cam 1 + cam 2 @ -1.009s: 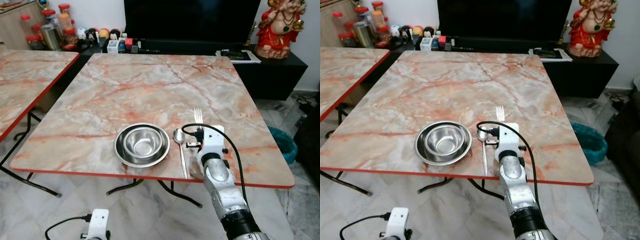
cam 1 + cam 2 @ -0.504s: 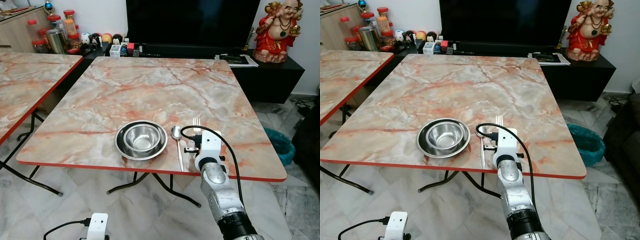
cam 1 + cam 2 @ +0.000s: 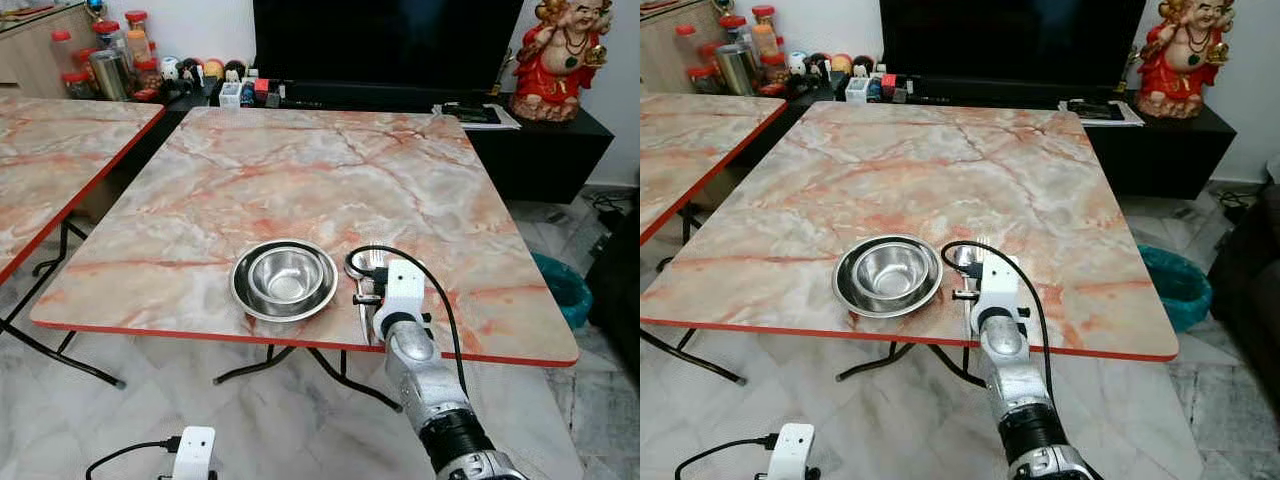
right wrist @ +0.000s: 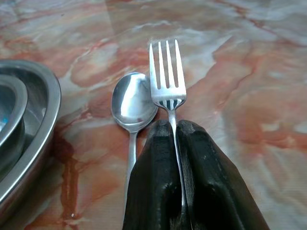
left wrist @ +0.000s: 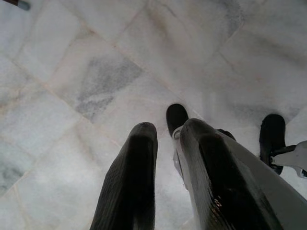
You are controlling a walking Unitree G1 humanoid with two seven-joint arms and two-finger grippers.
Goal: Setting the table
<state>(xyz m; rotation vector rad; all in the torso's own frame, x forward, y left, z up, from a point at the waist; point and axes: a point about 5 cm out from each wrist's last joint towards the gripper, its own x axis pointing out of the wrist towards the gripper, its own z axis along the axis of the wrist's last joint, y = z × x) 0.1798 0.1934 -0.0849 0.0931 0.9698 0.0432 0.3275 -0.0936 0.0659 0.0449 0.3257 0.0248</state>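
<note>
A steel plate with a steel bowl in it sits near the front edge of the marble table. Just right of the plate lies a spoon, its handle toward the table's edge. My right gripper is shut on the handle of a fork, low over the table. The fork's tines sit next to the spoon's bowl, on its right. My left gripper hangs idle above the marble floor, its fingers a narrow gap apart and nothing between them.
A second marble table stands to the left with a gap between. Behind are a dark TV on a low black cabinet, jars and a red statue. A teal bin sits by the right side.
My right gripper has drawn the fork back toward the front edge and to the left, so its tines now lie beside the spoon's bowl. The head camera has shifted slightly.
</note>
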